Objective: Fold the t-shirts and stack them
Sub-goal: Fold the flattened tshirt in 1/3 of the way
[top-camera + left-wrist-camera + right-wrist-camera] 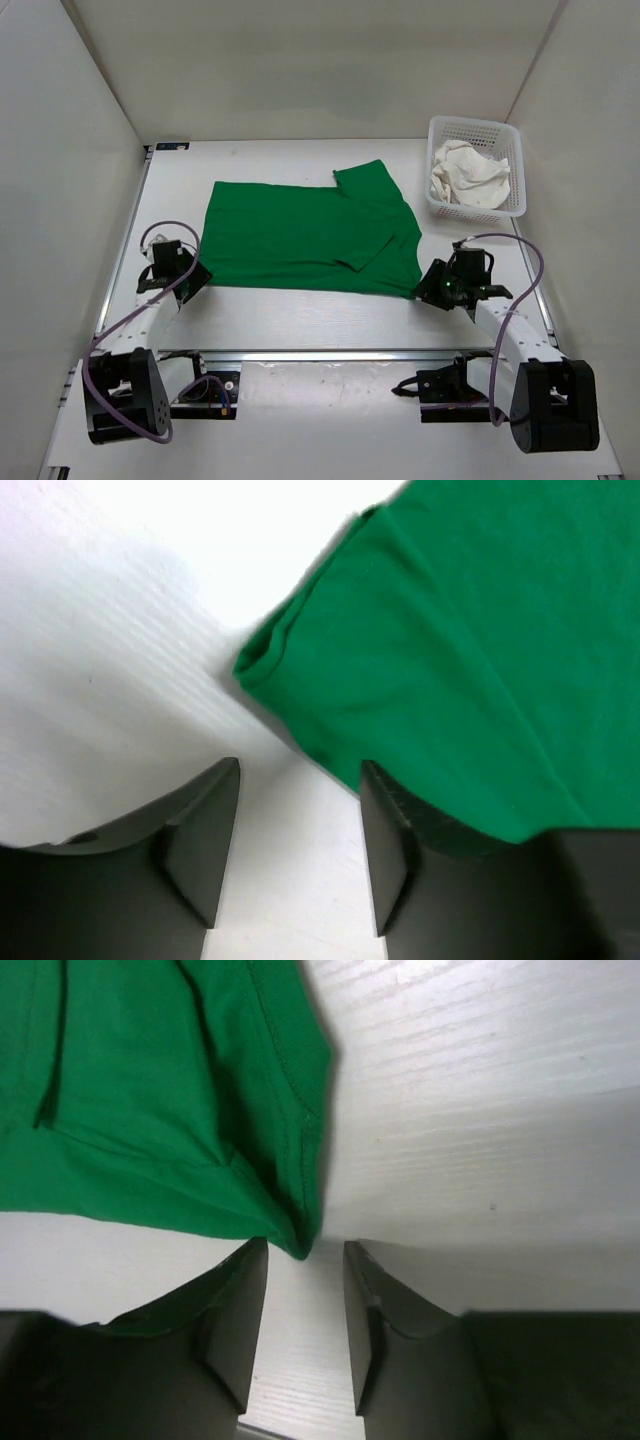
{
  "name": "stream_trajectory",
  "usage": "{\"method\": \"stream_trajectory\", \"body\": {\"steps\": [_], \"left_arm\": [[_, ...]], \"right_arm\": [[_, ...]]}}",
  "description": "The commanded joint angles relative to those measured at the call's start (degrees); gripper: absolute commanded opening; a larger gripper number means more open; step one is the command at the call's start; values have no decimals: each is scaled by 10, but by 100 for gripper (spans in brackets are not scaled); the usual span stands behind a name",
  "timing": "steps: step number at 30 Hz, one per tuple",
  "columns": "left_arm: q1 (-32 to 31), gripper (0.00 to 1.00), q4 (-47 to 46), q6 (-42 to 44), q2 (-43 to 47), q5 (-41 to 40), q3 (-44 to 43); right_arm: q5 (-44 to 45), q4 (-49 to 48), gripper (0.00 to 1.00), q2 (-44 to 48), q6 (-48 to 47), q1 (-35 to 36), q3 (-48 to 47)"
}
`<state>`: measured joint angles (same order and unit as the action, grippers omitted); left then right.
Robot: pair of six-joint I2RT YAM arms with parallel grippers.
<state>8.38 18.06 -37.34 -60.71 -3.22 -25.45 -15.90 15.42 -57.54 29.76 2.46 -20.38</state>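
Across the middle of the white table [300, 325], in the top view, the green t-shirt [290, 235] is laid out flat as a wide sheet, its long side running left to right. One sleeve [372, 185] is seen sticking out toward the upper right of the frame, and part of the cloth on the right side is turned back over the body, so that a folded edge runs slantwise there. At the lower left corner of the shirt the left gripper [196, 274] is placed low on the table, and at the lower right corner the right gripper [428, 286] is placed likewise. In the left wrist view the jaws are seen standing apart, with bare table showing in the gap; the rolled corner of the green cloth lies just beyond the fingers [200, 850], toward the upper middle of the frame, and the cloth lies beyond the finger on the right of that frame. In the right wrist view the jaws are also seen apart, with bare table between them, and the hemmed corner of the shirt ends right at the mouth of the gap; nothing is clamped by either pair. At the upper right of the top view a white mesh basket [516, 170] is set near the table's far corner, and the off-white t-shirt [462, 178] is bundled loosely inside it, well apart from the green one.
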Motion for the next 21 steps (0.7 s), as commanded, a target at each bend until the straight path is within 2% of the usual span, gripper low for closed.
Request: {"method": "stream_trajectory", "body": {"steps": [1, 2, 3, 5, 7, 8, 9, 11, 12, 15, 18, 19, 21], "left_arm": [[-42, 63, 42, 26, 9, -18, -64], [-52, 61, 47, 29, 6, -23, -77], [-71, 55, 50, 32, 5, -32, -99], [-103, 49, 28, 44, 4, -2, -103], [-141, 48, -22, 35, -2, 22, -91], [-153, 47, -38, 31, -6, 30, -83], [-189, 45, -60, 25, -12, 24, -79], [-246, 44, -93, 17, -22, 3, -66], [-276, 42, -110, 16, -28, -4, -66], [-317, 40, -158, 9, -58, 10, -57], [-310, 38, -201, -11, -84, 30, -39], [-300, 37, -210, -20, -86, 62, -27], [-286, 36, -232, -36, -93, 80, -8]], "right_arm": [[4, 52, 37, 14, -19, 10, -68], [20, 57, 37, 13, -23, 26, -95], [31, 63, 36, -2, -25, 42, -105], [34, 37, 35, -16, -28, 69, -127], [8, -12, 19, -53, -27, 97, -148], [5, -25, 15, -83, -25, 105, -160], [-12, -44, 6, -104, -28, 124, -166], [-24, -85, 5, -160, -25, 151, -192], [-19, -103, 0, -184, -23, 169, -203], [-19, -147, 2, -236, -12, 200, -214], [-24, -169, 22, -278, -7, 220, -234], [-24, -176, 27, -291, -2, 224, -230], [-33, -188, 29, -303, 13, 220, -224]]}}
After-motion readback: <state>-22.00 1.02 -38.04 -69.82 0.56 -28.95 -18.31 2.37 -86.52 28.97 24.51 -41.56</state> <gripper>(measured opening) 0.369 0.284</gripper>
